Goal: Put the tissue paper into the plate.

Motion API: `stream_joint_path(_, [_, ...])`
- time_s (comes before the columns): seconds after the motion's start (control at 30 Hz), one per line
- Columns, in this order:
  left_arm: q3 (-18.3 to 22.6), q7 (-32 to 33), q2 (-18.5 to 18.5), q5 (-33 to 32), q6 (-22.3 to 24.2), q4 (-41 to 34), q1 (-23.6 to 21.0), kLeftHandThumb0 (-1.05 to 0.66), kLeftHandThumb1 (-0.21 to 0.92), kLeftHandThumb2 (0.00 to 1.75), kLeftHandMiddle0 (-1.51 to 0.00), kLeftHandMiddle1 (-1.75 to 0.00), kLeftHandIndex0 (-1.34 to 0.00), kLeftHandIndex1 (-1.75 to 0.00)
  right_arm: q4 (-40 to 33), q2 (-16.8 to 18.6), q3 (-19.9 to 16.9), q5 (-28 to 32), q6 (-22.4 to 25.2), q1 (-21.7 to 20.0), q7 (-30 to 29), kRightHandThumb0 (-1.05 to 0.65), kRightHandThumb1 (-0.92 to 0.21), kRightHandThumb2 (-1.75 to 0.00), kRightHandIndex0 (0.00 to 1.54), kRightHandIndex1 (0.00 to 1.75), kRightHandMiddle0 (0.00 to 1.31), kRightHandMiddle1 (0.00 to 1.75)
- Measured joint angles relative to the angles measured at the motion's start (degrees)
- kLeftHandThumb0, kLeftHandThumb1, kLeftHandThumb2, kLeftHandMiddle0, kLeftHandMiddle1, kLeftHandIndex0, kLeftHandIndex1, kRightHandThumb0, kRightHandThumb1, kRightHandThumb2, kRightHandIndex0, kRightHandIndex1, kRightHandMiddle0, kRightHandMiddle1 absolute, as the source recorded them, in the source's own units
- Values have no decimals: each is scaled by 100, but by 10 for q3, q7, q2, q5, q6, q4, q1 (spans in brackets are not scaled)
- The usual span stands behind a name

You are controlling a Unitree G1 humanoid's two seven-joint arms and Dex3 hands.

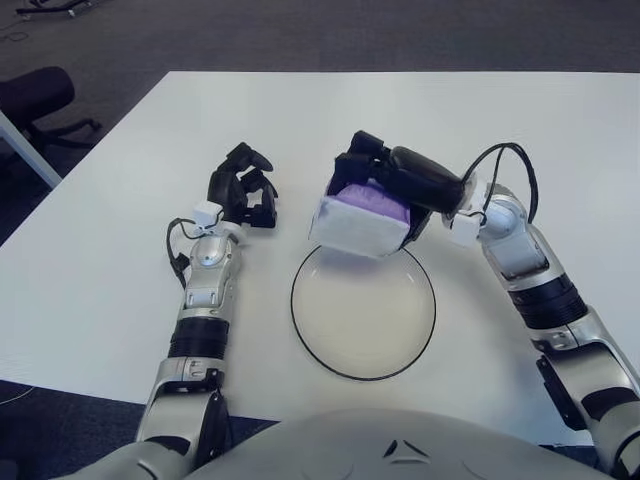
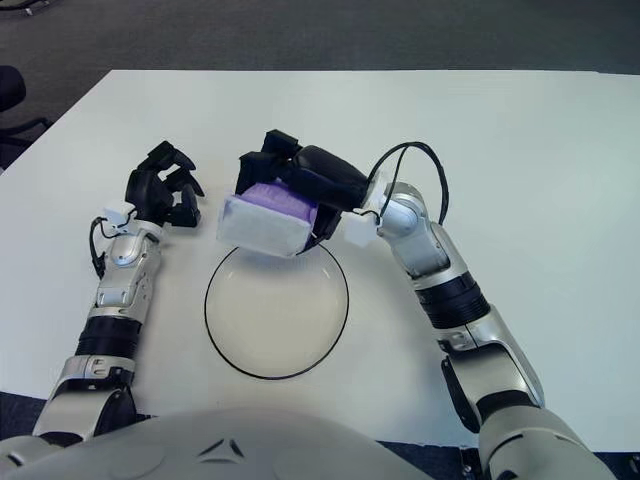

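- The right hand (image 1: pixel 385 180) sat just above centre frame, its black fingers (image 1: pixel 357 166) wrapped over the top and sides of the tissue paper pack (image 1: pixel 362 215), grasping it.
- The tissue paper pack, white with a purple top panel, hung tilted in that grasp, with its lower white face turned toward the lower left of the frame.
- The pack showed over the upper rim of the plate (image 1: pixel 363 310), covering part of the dark rim line there; whether it touched the plate could not be told.
- The plate, white with a thin dark rim, lay in the lower centre of the frame on the white table (image 1: pixel 120 270), with nothing inside it.
- The right forearm ran from the lower right corner up toward centre, with a black cable (image 1: pixel 500 165) looped above the wrist.
- The left hand (image 1: pixel 243 192) showed left of centre, to the upper left of the plate and well apart from the pack; its 3 fingers were clenched inward and held nothing.
- An office chair (image 1: pixel 35 100) stood on the dark floor at the upper left edge of the frame, beyond the table corner.
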Motion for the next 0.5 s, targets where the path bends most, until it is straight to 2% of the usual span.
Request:
stream_joint_path(0.4, [9,0,2,1,-17,33,-13,-1,-5,172,-90,-170,-67,-175,-1,-9,4,1,-34,-4,47,53,-15,-152,74,175,90,175])
stream_joint_path(0.47, [9,1,2,1,-17,33,-13,-1,-5,172,-90,-170,-67,-175,-1,-10,4,2,-32,-4,53,53,-16,-150,73,175,81,175])
stream_joint_path(0.5, [9,1,2,1,-17,32,-13,-1,-5,172,-90,-169,-67,-175,-2,-11,5,2,-29,-4,58,42,-12,-153,76,175,80,170])
